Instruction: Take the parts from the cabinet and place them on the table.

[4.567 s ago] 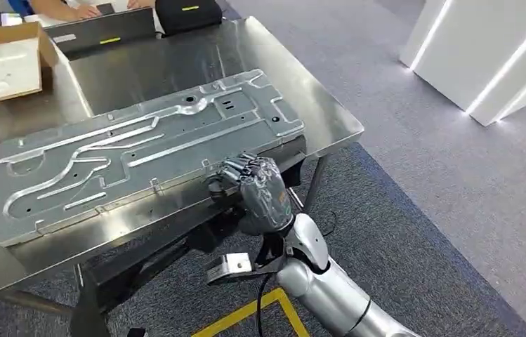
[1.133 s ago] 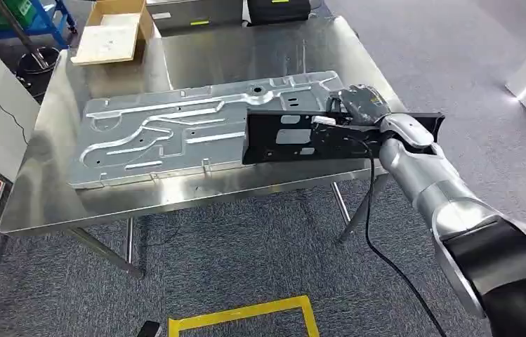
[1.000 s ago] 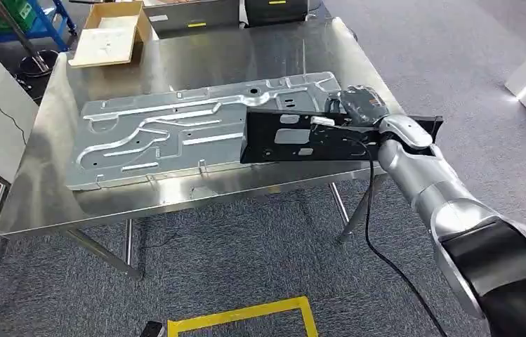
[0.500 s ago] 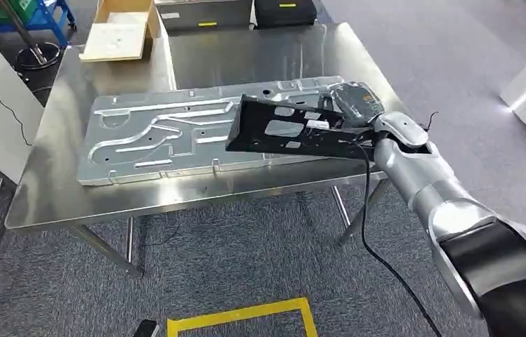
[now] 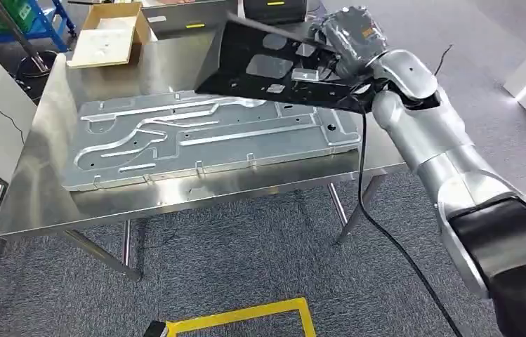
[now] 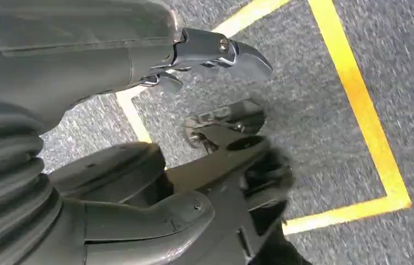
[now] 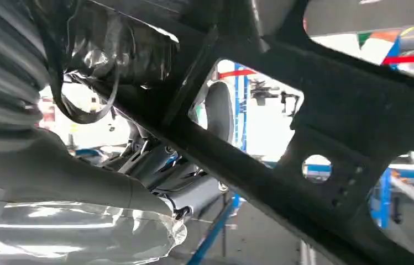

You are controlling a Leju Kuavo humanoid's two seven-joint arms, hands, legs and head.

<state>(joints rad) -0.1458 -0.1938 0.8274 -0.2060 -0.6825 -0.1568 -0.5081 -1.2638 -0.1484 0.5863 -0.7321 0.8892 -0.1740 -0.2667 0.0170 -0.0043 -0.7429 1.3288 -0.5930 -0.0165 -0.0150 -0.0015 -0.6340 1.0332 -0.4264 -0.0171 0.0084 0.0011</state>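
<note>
The stamped metal panel (image 5: pixel 204 137) lies flat on the steel table (image 5: pixel 35 196); toward one o'clock the right hand (image 5: pixel 347 31) grasps the black perforated bracket (image 5: pixel 274 63), tilted above the panel; it should be levelled before lowering; the left hand (image 6: pixel 110 221) hangs with fingers open, empty.

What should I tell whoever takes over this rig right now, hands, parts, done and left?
Right hand: grips the black bracket, raised and tilted above the table's far side.
Left hand: hangs low over grey carpet with yellow tape lines; it is empty.
Metal panel: lies flat on the steel table.
Cardboard box: at the table's far left corner.
Done: panel on the table.
Left: set the bracket down on the table and let go.
</note>
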